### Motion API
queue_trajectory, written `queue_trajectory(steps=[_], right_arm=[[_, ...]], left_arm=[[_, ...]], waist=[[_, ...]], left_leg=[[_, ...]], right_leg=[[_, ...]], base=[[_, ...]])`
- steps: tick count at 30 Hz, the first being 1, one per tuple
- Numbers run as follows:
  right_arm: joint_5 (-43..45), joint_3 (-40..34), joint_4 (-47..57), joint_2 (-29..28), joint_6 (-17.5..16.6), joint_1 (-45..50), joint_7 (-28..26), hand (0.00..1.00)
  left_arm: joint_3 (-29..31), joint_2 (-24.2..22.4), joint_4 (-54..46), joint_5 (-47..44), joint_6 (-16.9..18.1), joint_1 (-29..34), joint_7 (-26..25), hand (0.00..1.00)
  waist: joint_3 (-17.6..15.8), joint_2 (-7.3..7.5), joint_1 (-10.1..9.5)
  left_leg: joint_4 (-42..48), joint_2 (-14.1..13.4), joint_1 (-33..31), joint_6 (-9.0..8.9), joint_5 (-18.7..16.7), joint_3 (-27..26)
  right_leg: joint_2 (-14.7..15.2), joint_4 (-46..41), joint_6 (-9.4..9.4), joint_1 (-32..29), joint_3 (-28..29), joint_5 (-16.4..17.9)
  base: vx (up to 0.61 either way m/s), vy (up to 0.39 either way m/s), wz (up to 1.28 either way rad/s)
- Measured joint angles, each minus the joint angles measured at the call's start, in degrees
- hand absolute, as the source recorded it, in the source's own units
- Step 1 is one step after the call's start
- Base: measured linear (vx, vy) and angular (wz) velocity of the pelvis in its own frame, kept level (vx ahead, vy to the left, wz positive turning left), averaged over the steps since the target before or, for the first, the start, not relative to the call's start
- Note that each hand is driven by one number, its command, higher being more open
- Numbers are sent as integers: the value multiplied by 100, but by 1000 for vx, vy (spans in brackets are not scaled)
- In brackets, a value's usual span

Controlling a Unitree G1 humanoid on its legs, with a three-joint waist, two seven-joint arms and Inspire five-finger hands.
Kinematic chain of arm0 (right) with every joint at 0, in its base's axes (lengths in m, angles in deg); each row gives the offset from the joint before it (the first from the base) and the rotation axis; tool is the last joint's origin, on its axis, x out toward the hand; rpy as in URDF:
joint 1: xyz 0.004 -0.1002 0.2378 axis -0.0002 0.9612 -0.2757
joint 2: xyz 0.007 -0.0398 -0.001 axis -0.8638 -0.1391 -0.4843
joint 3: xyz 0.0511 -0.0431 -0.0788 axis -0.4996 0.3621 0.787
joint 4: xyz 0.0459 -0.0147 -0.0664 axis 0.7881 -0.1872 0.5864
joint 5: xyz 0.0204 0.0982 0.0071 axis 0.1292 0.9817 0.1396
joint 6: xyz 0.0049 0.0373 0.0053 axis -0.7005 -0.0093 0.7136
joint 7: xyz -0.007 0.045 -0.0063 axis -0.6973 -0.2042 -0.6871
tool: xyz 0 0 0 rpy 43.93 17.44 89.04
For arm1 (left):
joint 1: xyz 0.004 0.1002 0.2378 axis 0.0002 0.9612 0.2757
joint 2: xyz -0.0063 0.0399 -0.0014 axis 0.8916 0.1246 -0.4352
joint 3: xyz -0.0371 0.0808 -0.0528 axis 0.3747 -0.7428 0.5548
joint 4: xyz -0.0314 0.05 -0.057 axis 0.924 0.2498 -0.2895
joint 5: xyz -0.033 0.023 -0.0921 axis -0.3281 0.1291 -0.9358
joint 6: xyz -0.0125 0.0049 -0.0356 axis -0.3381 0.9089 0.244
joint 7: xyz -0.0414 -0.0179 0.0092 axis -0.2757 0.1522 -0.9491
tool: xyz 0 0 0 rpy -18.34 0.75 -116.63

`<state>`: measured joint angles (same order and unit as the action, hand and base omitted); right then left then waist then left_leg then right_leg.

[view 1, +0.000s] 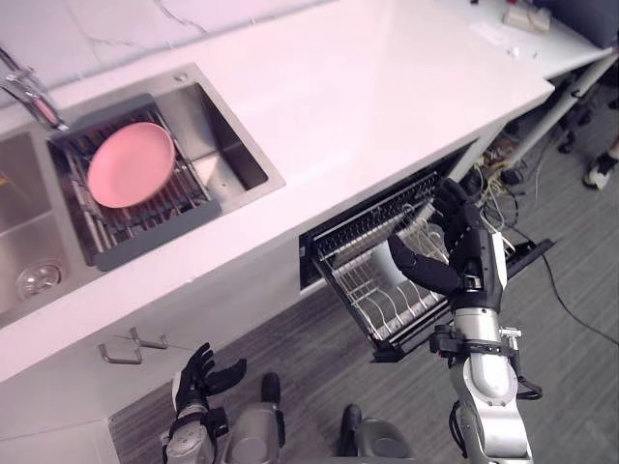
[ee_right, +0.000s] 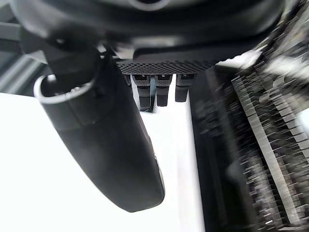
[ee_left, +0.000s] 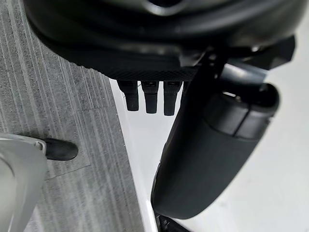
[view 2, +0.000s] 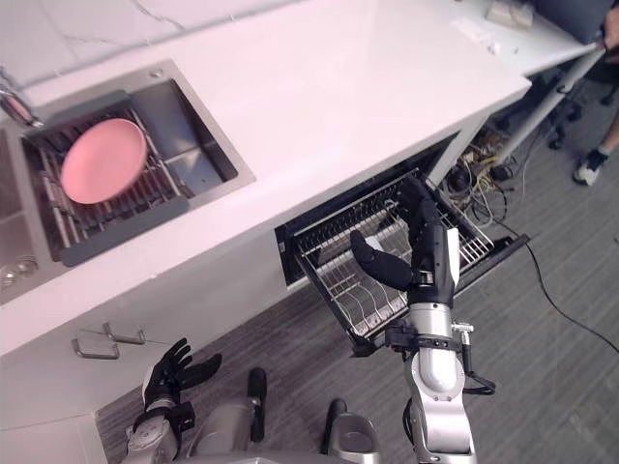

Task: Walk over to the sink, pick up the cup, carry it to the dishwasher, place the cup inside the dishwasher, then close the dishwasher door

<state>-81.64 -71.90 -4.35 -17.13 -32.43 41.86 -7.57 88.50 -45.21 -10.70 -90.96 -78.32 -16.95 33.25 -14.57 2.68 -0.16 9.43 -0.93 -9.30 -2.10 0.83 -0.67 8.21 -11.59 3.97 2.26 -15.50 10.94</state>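
At centre right of the head views, we are looking at the dishwasher [view 1: 387, 232] standing open under the white surface [view 1: 368, 87]. Its wire rack [view 1: 387, 290] is sticking out over the grey floor [view 1: 319, 358], and its dark door [view 1: 527, 253] is showing open at the rack's right edge.

The right robot hand [view 1: 466, 249] is reaching over the rack with its fingers [ee_right: 164, 89] straight and the thumb spread away from them, gripping nothing. We cannot tell whether it is touching the wires.

A pale shape [view 1: 395, 249] is sitting in the rack just beside the thumb. We cannot tell for sure whether this is the cup.

Toward the upper left, the sink [view 1: 227, 145] is holding a dark drainer [view 1: 145, 227] with a pink plate [view 1: 131, 164] lying on it, and a tap [view 1: 29, 92] is standing at the frame's left edge.

At lower left, the left robot hand [view 1: 198, 372] is hanging above the floor near two cabinet handles [view 1: 131, 346], its fingers [ee_left: 150, 96] straight and spread.

At the right edge, a person's shoe [view 1: 602, 170] is resting on the floor, and cables [view 1: 495, 182] are lying tangled under the surface's end.
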Motion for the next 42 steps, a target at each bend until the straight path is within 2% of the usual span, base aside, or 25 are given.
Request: queue_trajectory(steps=[1,2,3,4,5,6,7,9,10,11,12,13,14,15,18,19,20,21,22,23,25,28,33,42], right_arm=[[-2,-43,0,100,-5,4,-1,90],[-6,-144,5,171,-5,5,-5,90],[-7,-203,20,232,-7,-2,-1,90],[-37,-297,16,350,-12,-25,13,90],[-60,-399,-7,537,-9,-95,28,90],[-174,-434,-22,696,-6,-245,69,90],[-218,-432,-33,708,-6,-279,70,90],[-345,-400,-61,721,-6,-594,69,90],[-424,-378,-140,721,-7,-809,72,90],[-520,-353,-311,766,-7,-1035,83,90],[-608,-270,-513,850,-7,-1187,110,90],[-671,-231,-587,939,-5,-1246,123,90],[-748,-130,-775,1146,-4,-1365,121,90],[-891,-13,-1024,1281,7,-1534,88,90],[-960,159,-1273,1440,22,-1812,64,90],[-985,159,-1273,1549,21,-1867,64,90],[-995,159,-1273,1708,20,-1932,64,90],[-997,155,-1273,1790,17,-1958,65,90],[-1002,139,-1307,1970,13,-1976,69,90],[-1007,150,-1319,2076,13,-2043,52,90],[-1078,162,-1356,2109,14,-2168,16,90],[-1123,296,-1534,2292,17,-2286,-67,90],[-1129,692,-1864,2527,22,-2608,-268,90],[-1400,1274,-2548,2647,12,-2714,-404,90]], left_arm=[[-1,1,-1,53,23,-6,1,90],[-1,11,24,96,25,-33,4,90],[-3,12,40,103,27,-47,4,90],[-8,9,127,114,33,-94,5,90],[-8,0,229,117,32,-109,1,90],[-4,7,286,177,32,-2,-10,90],[-4,14,305,199,32,19,-11,90],[-7,19,425,221,24,184,-8,90],[-7,15,437,242,20,279,-1,90],[-7,17,451,314,9,401,5,90],[-12,60,462,325,-6,501,21,90],[-28,84,462,324,-17,513,26,90],[-98,165,459,330,-16,504,49,90],[-111,225,443,334,-15,457,105,90],[-122,310,378,337,-9,433,132,90],[-123,351,349,337,7,386,150,90],[-142,419,339,337,39,340,185,90],[-165,463,344,337,52,321,212,90],[-269,453,372,351,52,271,222,90],[-327,429,319,442,95,281,241,90],[-332,405,286,444,96,273,249,90],[-335,350,271,447,95,291,290,90],[-527,316,271,552,94,292,406,90],[-764,315,379,564,92,277,453,90]], waist=[[24,-42,39],[65,-73,73],[81,-88,96],[101,-119,122],[163,-228,112],[184,-311,90],[184,-310,80],[182,-281,-32],[160,-238,-38],[157,-234,-60],[192,-165,-42],[200,-148,12],[203,-130,95],[203,-129,90],[202,-133,105],[208,-131,117],[246,-66,129],[284,-3,147],[355,-97,211],[431,-173,160],[462,-226,115],[468,-234,106],[485,-241,96],[503,-256,-4]], left_leg=[[-75,9,-61,34,-26,-39],[-154,-31,-132,141,-159,-313],[-163,-109,-179,140,-171,-585],[-74,-258,-228,155,-164,-1043],[178,-528,-362,158,-198,-1638],[374,-617,-474,244,-113,-1832],[402,-592,-472,252,-125,-1819],[681,-357,-481,366,-392,-1832],[887,-242,-474,443,-546,-1832],[1237,-165,-488,521,-810,-1795],[1418,-45,-442,638,-1062,-1739],[1441,37,-430,684,-1098,-1666],[1433,145,-392,741,-1145,-1518],[1379,166,-290,744,-1174,-1425],[1162,192,-38,733,-1168,-1233],[1082,201,57,640,-1112,-1125],[1106,280,85,601,-1118,-1025],[1169,351,73,607,-1130,-955],[1224,319,53,602,-1139,-846],[1186,248,8,577,-1152,-793],[1086,152,-13,518,-1074,-763],[948,68,109,480,-992,-723],[748,88,252,474,-988,-652],[592,159,332,453,-885,-459]], right_leg=[[26,-40,6,74,-272,58],[73,-39,4,124,-599,71],[105,-17,6,162,-781,69],[171,13,15,206,-1004,64],[189,-2,31,220,-1223,74],[272,-144,146,241,-1370,163],[311,-189,170,241,-1371,200],[644,-559,180,221,-1380,485],[837,-814,134,199,-1373,655],[1006,-1222,-87,206,-1303,909],[1141,-1775,-408,99,-931,990],[1203,-2185,-499,-91,-566,899],[1166,-2919,-464,-531,206,734],[931,-3031,-275,-780,761,841],[426,-2715,-186,-1196,1453,906],[153,-2308,-90,-1320,1748,849],[21,-1667,27,-1353,1924,548],[19,-1517,182,-1374,2010,113],[23,-1455,275,-1273,1879,135],[-59,-1229,222,-1213,1844,91],[-161,-887,171,-1107,1793,-50],[-248,-400,140,-794,1723,-268],[-252,145,128,-459,1664,-489],[-210,423,153,-233,1518,-625]], base=[[-109,-6,117],[-104,3,130],[-71,23,131],[-27,60,118],[-4,111,123],[11,119,81],[36,150,45],[40,171,19],[55,210,19],[94,219,21],[107,161,32],[168,162,60],[186,133,66],[156,104,53],[159,5,36],[164,-46,57],[167,-62,64],[195,-105,80],[213,-107,51],[231,-108,33],[209,-81,-6],[166,-52,0],[116,10,6],[8,8,12]])
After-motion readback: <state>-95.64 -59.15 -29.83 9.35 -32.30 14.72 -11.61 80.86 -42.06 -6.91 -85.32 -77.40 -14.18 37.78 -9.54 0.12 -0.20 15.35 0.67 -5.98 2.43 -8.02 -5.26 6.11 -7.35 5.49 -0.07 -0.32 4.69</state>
